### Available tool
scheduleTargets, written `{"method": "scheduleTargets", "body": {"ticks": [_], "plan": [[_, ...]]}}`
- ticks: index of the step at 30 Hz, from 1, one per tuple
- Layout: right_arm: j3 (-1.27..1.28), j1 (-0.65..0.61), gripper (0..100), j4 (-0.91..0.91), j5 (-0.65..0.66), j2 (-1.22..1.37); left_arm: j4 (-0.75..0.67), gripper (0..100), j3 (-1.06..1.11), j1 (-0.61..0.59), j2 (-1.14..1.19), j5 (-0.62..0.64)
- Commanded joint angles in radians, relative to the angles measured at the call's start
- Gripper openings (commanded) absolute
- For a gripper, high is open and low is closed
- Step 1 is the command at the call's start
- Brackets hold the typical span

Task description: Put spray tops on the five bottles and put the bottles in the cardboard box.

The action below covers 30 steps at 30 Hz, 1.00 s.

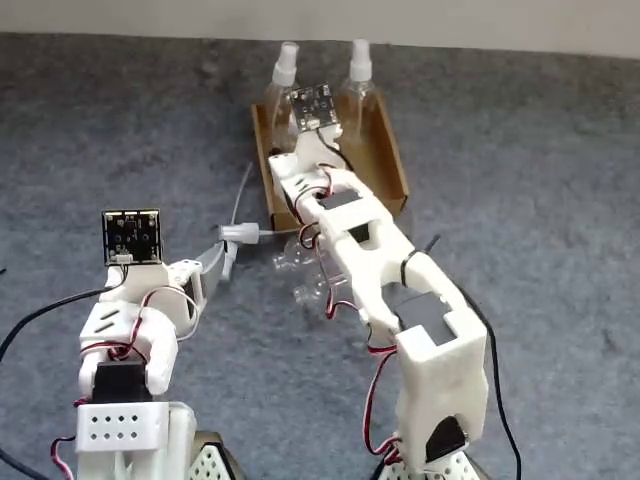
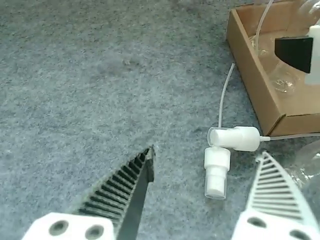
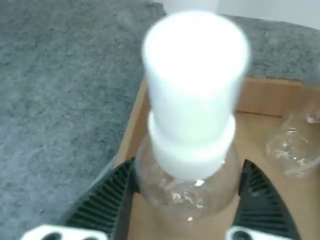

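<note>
Clear plastic bottle (image 3: 187, 185), white spray top (image 2: 235, 139), cardboard box (image 2: 300, 125)

The left gripper (image 2: 206, 152), fingers apart, has bare carpet (image 2: 100, 75) ahead of its black finger, but two spray tops (image 2: 235, 138) lie between the fingertips and the wall of the cardboard box (image 2: 255, 95) stands ahead of its white finger, while a bottle (image 3: 187, 187) fills the jaws of the right gripper (image 3: 190, 165).

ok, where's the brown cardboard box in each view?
High view: brown cardboard box at top centre.
Left wrist view: its near corner just beyond the two loose white spray tops.
Right wrist view: its walls behind and beside the jaws.
Shared landmark: the clear plastic bottle standing inside the box.
</note>
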Motion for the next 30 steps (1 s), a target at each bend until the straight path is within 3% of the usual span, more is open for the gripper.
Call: {"method": "scheduleTargets", "body": {"ticks": [1, 19, 25, 30], "plan": [[-0.022, -0.01, 24.9, -0.008, -0.008, -0.025, -0.026, 25, -0.008, -0.002, -0.004, 0.003], [-0.025, -0.012, 28.6, -0.001, -0.006, -0.031, -0.028, 25, -0.008, -0.001, -0.001, 0.003], [-0.022, -0.012, 28.6, 0.001, -0.008, -0.151, -0.028, 25, -0.008, -0.001, -0.001, 0.003], [-0.024, -0.013, 28.6, 0.116, -0.011, -0.268, -0.028, 25, -0.008, -0.001, -0.001, 0.003]]}}
